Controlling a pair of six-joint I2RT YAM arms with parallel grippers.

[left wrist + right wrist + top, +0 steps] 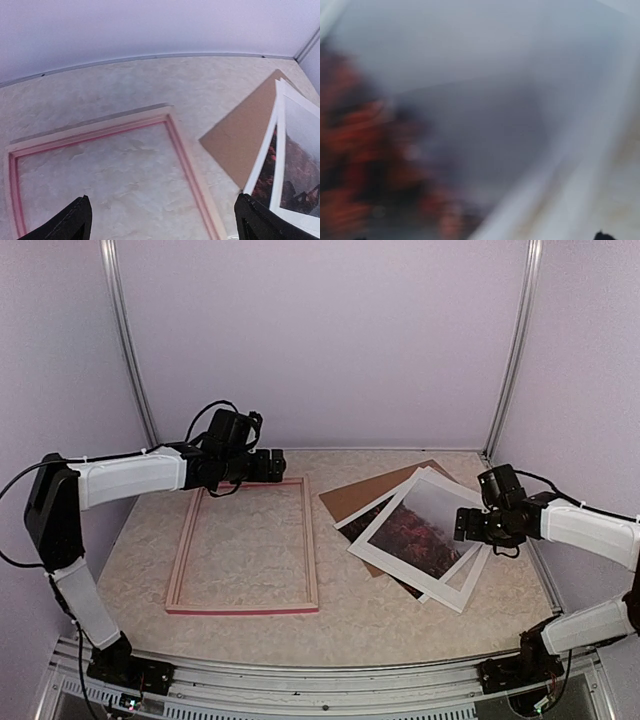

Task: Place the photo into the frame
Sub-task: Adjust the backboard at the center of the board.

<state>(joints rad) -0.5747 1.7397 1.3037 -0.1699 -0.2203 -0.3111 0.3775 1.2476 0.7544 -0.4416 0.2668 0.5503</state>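
Frame [309, 540] lies back-up at centre left of the surface [400, 630], long axis running bottom to top of the overhead view. Photo [420, 530] lies right of centre, picture side up, skewed to the frame and partly over a brown board [365, 495]. Right claw [468, 525] is at the photo's right edge and is the nearer one; its wrist view is blurred, but it is open and holds nothing. Left claw [272, 466] hovers spread wide at the frame's upper edge. Judgement: the photo must travel left and be squared to the frame.
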